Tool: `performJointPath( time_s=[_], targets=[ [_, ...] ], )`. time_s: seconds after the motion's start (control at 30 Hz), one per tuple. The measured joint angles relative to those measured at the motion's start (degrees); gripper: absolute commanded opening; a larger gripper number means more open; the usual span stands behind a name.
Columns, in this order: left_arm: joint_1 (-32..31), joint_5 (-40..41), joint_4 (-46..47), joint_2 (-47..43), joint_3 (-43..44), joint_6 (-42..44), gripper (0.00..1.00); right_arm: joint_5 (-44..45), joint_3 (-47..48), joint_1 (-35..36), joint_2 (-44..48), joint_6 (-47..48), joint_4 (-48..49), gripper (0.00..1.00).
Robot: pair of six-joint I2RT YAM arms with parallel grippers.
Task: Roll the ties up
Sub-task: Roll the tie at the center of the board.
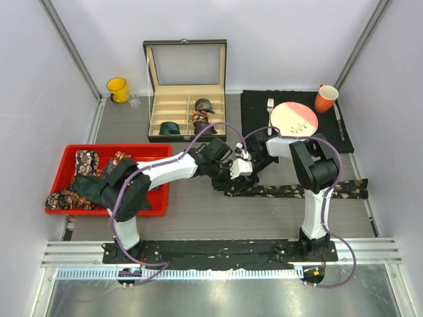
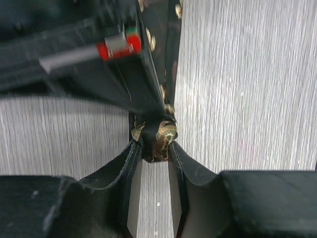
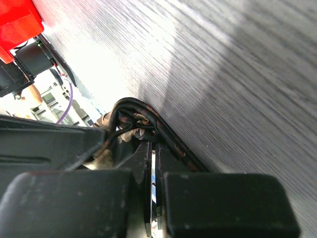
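One long dark floral tie point(image 1: 297, 191) lies flat across the table, running from the right edge to the centre. Both grippers meet at its left end. In the left wrist view my left gripper point(image 2: 154, 145) pinches a bunched fold of the tie point(image 2: 166, 133) between its fingertips. In the right wrist view my right gripper point(image 3: 154, 145) is shut, with the tie's end point(image 3: 143, 115) curled over and nipped at its tips. From above, the left gripper point(image 1: 230, 173) and right gripper point(image 1: 250, 166) almost touch. Rolled ties point(image 1: 202, 104) sit in the box.
An open compartment box point(image 1: 185, 99) stands at the back. A red tray point(image 1: 149, 150) on the left holds several loose ties point(image 1: 84, 160). A black mat point(image 1: 254, 109) at back right carries a pink plate point(image 1: 294, 119), fork point(image 1: 269, 107), knife point(image 1: 339, 122) and orange cup point(image 1: 325, 99). A yellow mug point(image 1: 117, 89) stands far left.
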State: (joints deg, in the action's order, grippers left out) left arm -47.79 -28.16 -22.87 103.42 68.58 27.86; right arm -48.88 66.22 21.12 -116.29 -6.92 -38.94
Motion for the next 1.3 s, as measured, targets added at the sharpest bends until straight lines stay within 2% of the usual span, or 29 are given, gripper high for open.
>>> performJointPath(
  time_s=[0.27,0.53,0.63,0.87,1.0,1.3],
  targets=[
    [-1.6,0.7,0.6,4.2,3.3,-2.0,0.37,0.1,0.0,0.0,0.0,-0.7,0.0,0.01],
    [-2.0,3.1,-0.7,5.6,4.3,-1.5,0.34,-0.3,-0.4,-0.2,0.0,-1.0,0.5,0.01],
    [-2.1,4.0,-1.7,5.9,4.4,-0.2,0.32,-1.2,-0.9,-0.5,0.0,-1.0,1.2,0.08],
    [-2.4,4.9,-2.9,6.3,4.2,3.0,0.30,-2.0,-1.5,-1.9,1.0,-0.4,1.1,0.30],
    [-2.4,5.2,-2.9,6.2,4.0,4.3,0.30,-1.1,-1.5,-2.8,2.9,0.9,-0.3,0.39],
    [-2.5,5.3,-3.1,6.2,4.0,5.7,0.31,-3.1,-1.6,-3.5,6.2,0.1,-0.7,0.43]
  ],
)
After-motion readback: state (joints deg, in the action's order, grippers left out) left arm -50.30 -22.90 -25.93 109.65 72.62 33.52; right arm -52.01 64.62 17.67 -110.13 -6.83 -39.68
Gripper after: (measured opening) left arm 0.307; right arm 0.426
